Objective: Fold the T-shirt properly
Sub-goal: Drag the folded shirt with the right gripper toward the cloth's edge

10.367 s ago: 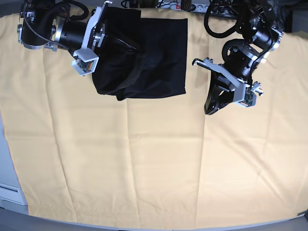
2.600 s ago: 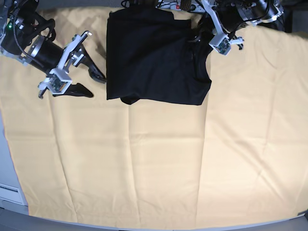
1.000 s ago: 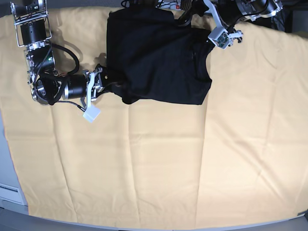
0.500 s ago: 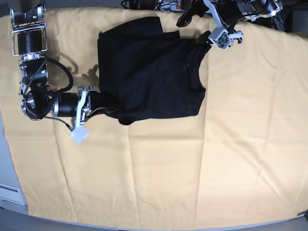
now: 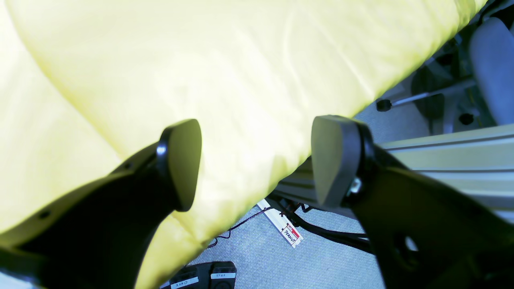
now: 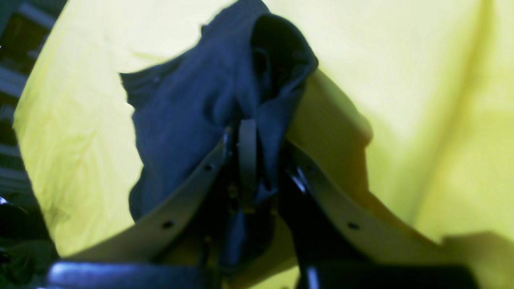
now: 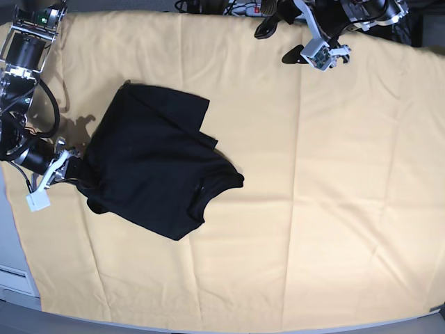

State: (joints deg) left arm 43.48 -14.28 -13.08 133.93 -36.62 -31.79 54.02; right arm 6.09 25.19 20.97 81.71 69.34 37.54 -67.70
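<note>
So on the left of the base view our right gripper (image 7: pixel 69 169) has its jaws clamped on a bunched edge of the T-shirt (image 7: pixel 156 174), which lies rumpled on the yellow cloth (image 7: pixel 313 209) over the table's left side. Top right, our left gripper (image 5: pixel 257 160) hangs with jaws wide apart, holding nothing. We reckon we're mid-repositioning; which edge is pinched is hard to tell. Next: spread it flat.

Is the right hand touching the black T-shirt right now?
Touching. The right wrist view shows the right hand shut on a bunched fold of the T-shirt, fabric pinched between its fingers.
</note>
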